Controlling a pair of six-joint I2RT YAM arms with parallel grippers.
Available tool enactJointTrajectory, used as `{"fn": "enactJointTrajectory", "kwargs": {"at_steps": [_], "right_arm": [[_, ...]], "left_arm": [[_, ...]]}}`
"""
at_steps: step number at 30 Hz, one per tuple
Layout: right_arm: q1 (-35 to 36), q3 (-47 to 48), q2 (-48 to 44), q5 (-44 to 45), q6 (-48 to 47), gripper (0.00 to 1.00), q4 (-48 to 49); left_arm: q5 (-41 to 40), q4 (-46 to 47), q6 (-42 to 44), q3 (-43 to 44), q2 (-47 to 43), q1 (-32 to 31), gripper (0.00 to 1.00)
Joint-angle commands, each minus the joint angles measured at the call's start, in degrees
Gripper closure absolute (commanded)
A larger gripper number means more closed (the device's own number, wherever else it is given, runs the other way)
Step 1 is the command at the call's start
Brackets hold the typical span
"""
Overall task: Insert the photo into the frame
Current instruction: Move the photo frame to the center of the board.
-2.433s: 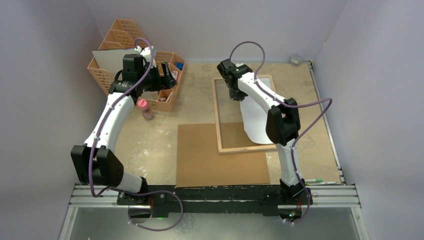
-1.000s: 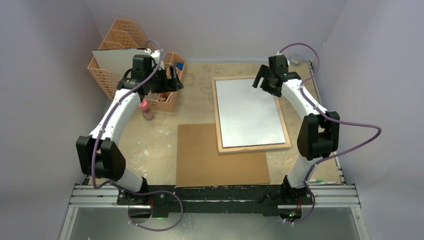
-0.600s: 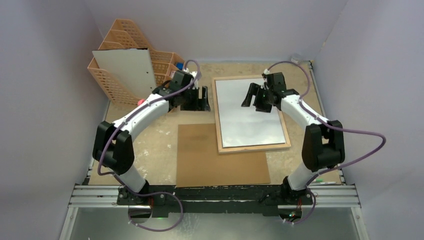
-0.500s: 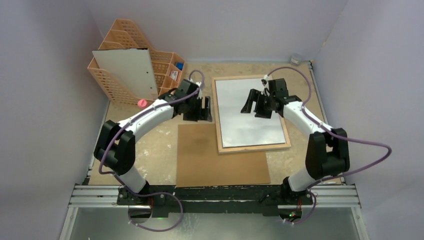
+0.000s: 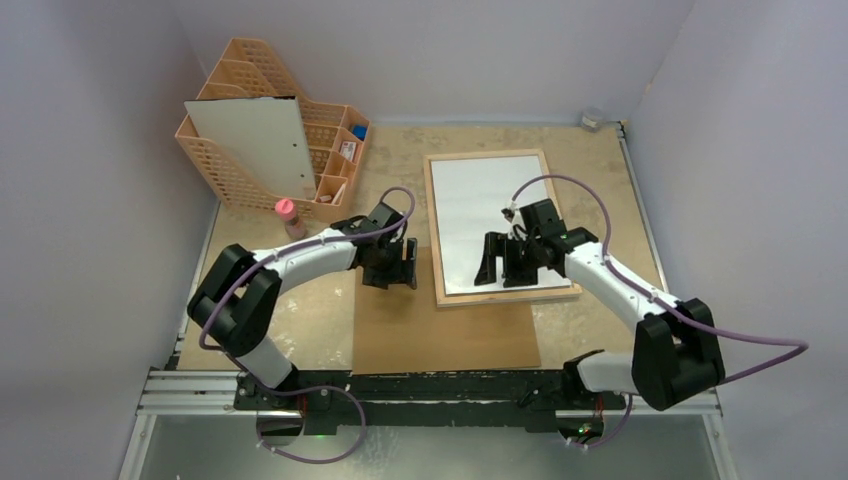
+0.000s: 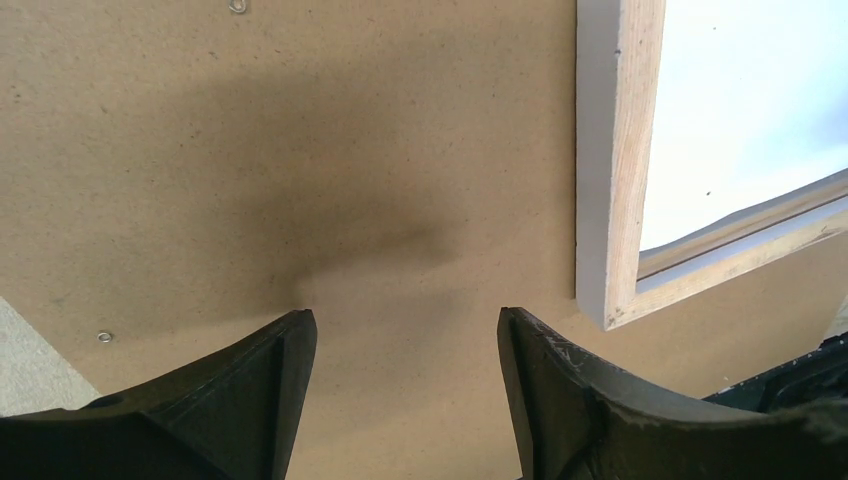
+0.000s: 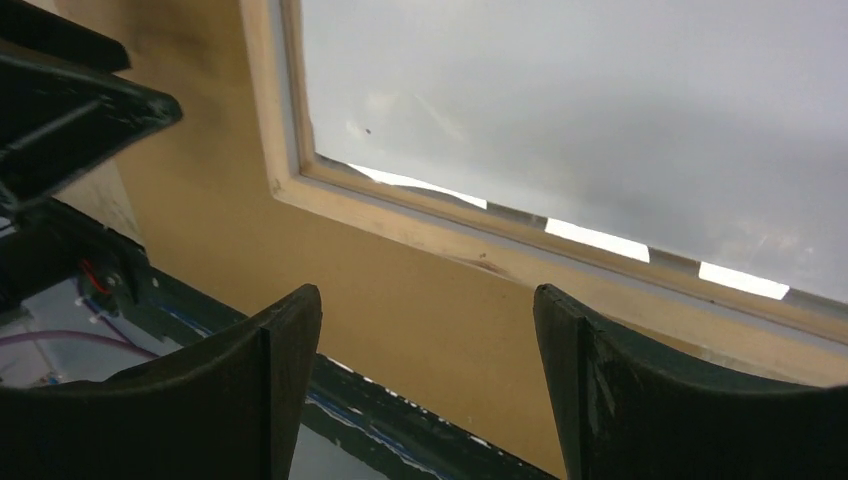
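Now that the photo (image 5: 495, 215) lies white side up inside the frame (image 5: 432, 220), both arms have swung nearer, the left over the brown board (image 5: 440, 335), the right over the frame's near end. The left jaws and right jaws are spread, empty; backing likely comes next.
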Motion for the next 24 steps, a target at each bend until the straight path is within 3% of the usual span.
{"fn": "enactJointTrajectory", "kwargs": {"at_steps": [1,8,17,24], "right_arm": [[1.94,-3.67,-2.73,6.12,2.55,0.21,-4.66],[2.72,-12.52,-11.26,4.74,7.54,0.24,5.29],[3.95,-12.88,-5.21,9.4,10.02,0.28,9.31],[3.98,-9.7,2.0,13.21,7.58,0.28,10.68]], "left_arm": [[-3.37,1.54,-0.73,-2.82,-3.2,0.09,0.31],[-10.37,0.63,-1.77,-10.15,-9.63,0.06,0.31],[-10.01,5.24,-2.88,-12.28,-8.72,0.16,0.31],[-11.87,3.74,-2.86,-11.3,-6.16,0.11,0.31]]}}
